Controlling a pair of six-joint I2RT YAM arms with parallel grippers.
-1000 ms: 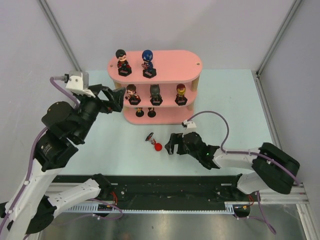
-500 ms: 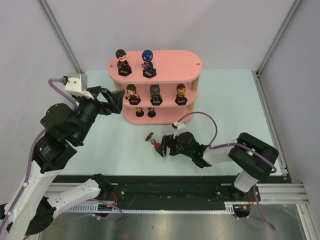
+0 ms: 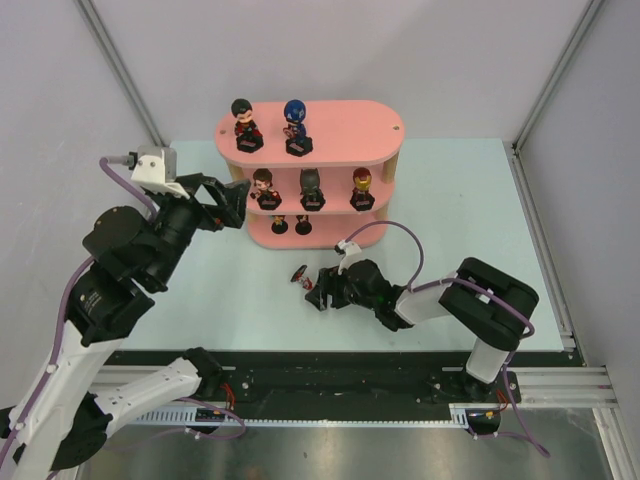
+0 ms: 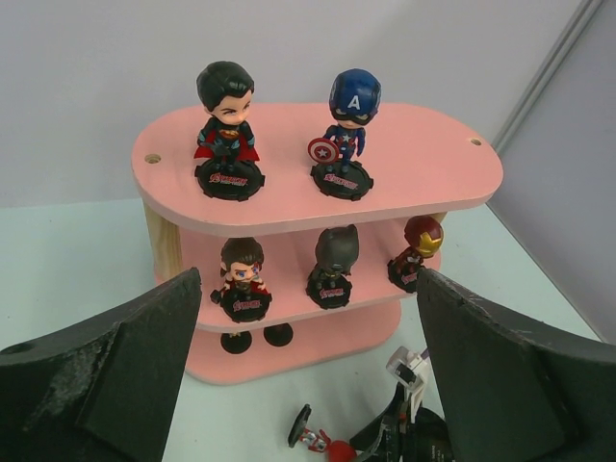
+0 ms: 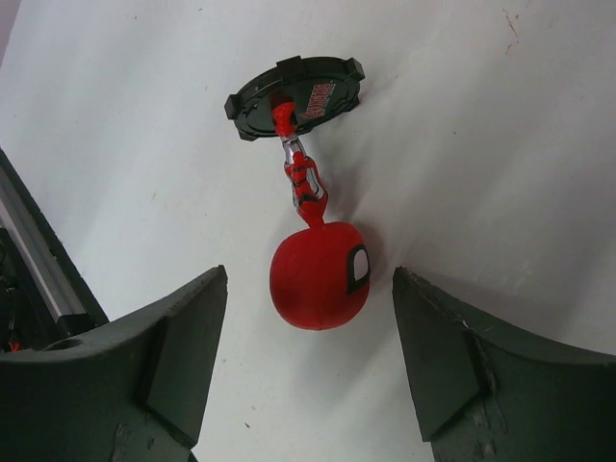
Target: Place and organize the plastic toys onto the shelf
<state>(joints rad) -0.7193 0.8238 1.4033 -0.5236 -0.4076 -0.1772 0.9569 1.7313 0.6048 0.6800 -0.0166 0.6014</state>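
Found red-headed figurine (image 5: pixel 318 274) toppled on table (image 3: pixel 450 200) in front of shelf (image 3: pixel 340 125), between open right fingers (image 5: pixel 183 337), untouched. Noted left fingers (image 4: pixel 125 356) open too, empty. Judged best to centre on round head, close squarely, avoid thin body

Right claw (image 3: pixel 318 293) slid left; now straddles head of fallen red-headed toy (image 5: pixel 318 276).

Pale green table (image 3: pixel 470 200), grey walls (image 3: pixel 400 50)

Top camera looks down from behind over the whole table (image 3: pixel 450 190); left wrist faces the shelf (image 4: pixel 414 164) nearby; right wrist looks closely down on the fallen toy (image 5: pixel 318 274), visible in all three.
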